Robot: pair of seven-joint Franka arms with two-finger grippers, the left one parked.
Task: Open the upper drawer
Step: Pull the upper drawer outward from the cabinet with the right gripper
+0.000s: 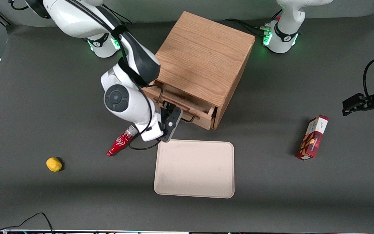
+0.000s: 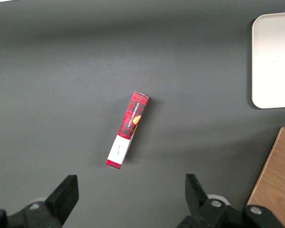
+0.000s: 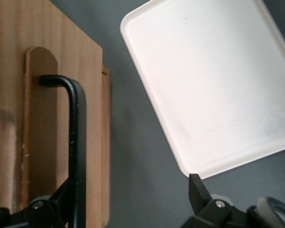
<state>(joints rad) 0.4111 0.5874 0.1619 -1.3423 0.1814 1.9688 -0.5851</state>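
Observation:
The oak cabinet (image 1: 203,55) stands in the middle of the table with its front turned toward the front camera. Its upper drawer (image 1: 203,113) stands pulled out a little, with a dark gap showing under the cabinet top. Its black bar handle (image 1: 188,119) also shows in the right wrist view (image 3: 76,142), running along the wooden drawer front (image 3: 47,118). My right gripper (image 1: 170,118) is in front of the drawer, at the handle. It (image 3: 128,194) is open wide. One finger (image 3: 57,202) sits against the handle bar and the other finger (image 3: 197,192) hangs free over the table.
A cream tray (image 1: 194,191) lies just nearer the front camera than the cabinet, also in the right wrist view (image 3: 209,85). A red cola bottle (image 1: 119,143) lies beside my arm. A yellow object (image 1: 54,164) sits toward the working arm's end. A red box (image 1: 313,137) lies toward the parked arm's end.

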